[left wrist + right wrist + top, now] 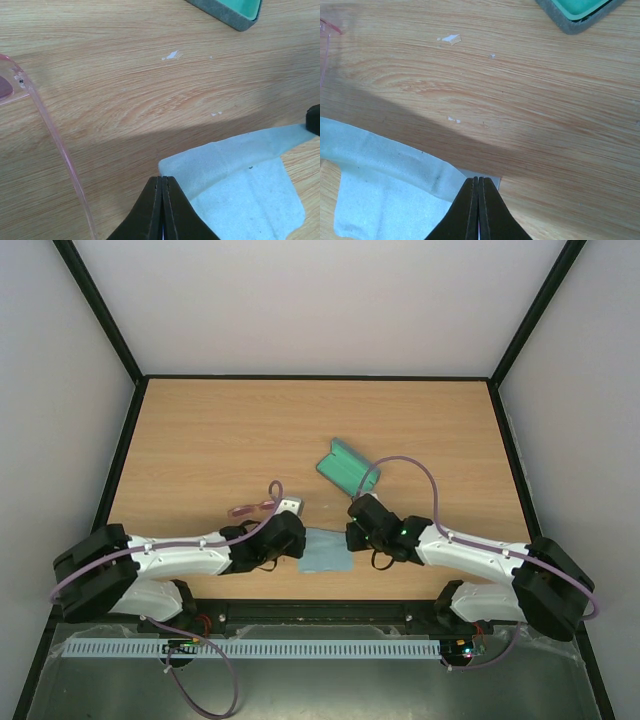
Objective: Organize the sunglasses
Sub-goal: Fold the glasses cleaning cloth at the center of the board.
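Observation:
The pink sunglasses [252,508] lie on the table just left of my left gripper [300,537]. One slender arm of them shows in the left wrist view [55,140], and a sliver shows at the left edge of the right wrist view [324,45]. A light blue cloth [326,552] lies between the two grippers. My left gripper [162,178] is shut on the cloth's left corner [235,185]. My right gripper [352,530] [478,178] is shut on its right corner [380,185]. The cloth edge between them looks slightly raised.
The grey-blue case [345,466] with a green lining lies open behind the cloth, also seen in the left wrist view [230,10] and the right wrist view [575,12]. Small white flecks [451,38] dot the wooden table [200,440]. Black frame rails border the table.

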`<state>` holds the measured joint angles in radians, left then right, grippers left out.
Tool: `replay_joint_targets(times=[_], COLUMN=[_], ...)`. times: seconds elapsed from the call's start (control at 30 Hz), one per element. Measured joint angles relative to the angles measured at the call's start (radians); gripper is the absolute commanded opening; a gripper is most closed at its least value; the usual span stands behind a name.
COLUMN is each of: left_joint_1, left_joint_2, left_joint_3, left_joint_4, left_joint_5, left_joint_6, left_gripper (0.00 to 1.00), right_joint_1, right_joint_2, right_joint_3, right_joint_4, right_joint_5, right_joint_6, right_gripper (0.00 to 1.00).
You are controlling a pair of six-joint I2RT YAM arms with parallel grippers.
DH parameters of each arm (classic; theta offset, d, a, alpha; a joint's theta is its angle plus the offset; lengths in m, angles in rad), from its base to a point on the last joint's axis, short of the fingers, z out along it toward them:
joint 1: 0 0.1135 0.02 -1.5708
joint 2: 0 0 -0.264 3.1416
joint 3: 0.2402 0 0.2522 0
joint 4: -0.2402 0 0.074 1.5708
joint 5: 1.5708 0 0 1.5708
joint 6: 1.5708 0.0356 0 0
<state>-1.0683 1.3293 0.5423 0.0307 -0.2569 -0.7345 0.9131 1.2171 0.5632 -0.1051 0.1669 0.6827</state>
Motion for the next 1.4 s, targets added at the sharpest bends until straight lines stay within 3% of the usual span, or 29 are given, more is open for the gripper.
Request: replay_joint_targets(times=[1.4], left_joint_1=[-0.151], left_joint_2=[-0.081], left_joint_3=[-0.073], left_joint_4=[-0.022], left_joint_5=[-0.077], left_joint_6=[-0.127], left_gripper=[0.02], right_joint_1=[0.085], right_joint_2=[-0.062], right_joint_3=[-0.023], right_joint_4=[-0.052], right_joint_5=[0.037], right_joint_6=[0.063], right_gripper=[0.01])
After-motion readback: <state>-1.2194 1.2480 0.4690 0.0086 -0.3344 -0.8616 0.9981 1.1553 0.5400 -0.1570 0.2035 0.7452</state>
